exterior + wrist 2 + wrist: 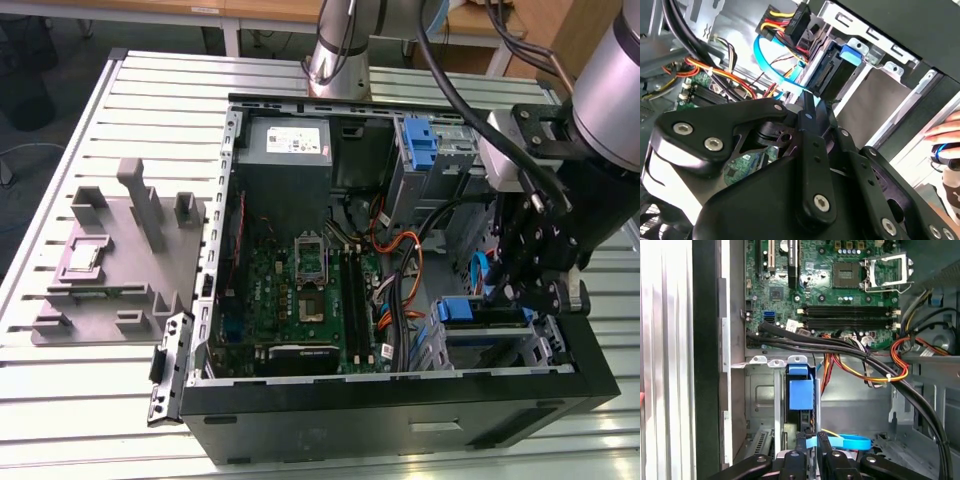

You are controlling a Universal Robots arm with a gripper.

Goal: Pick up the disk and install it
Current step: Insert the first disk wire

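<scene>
The disk (470, 312) stands on edge in the drive bay at the case's front corner, on the exterior view's right, with its blue rail tab facing up. The same disk (801, 392) appears in the first wrist view between the bay's metal walls, and as a dark body (832, 75) in the second wrist view. My gripper (498, 292) hangs just behind the disk's rear end. Its fingers (811, 442) are together, shut, with the tips (807, 105) at the disk's connector end beside a light-blue flat cable (850, 442).
The open computer case (400, 400) lies on a slatted table. Inside are a motherboard (300, 290), a grey power-supply box (288, 150), a bare blue bracket (420, 140) and bundled cables (840, 347). A grey fixture (110, 250) stands at the left. A person's hand (946, 134) is outside the case.
</scene>
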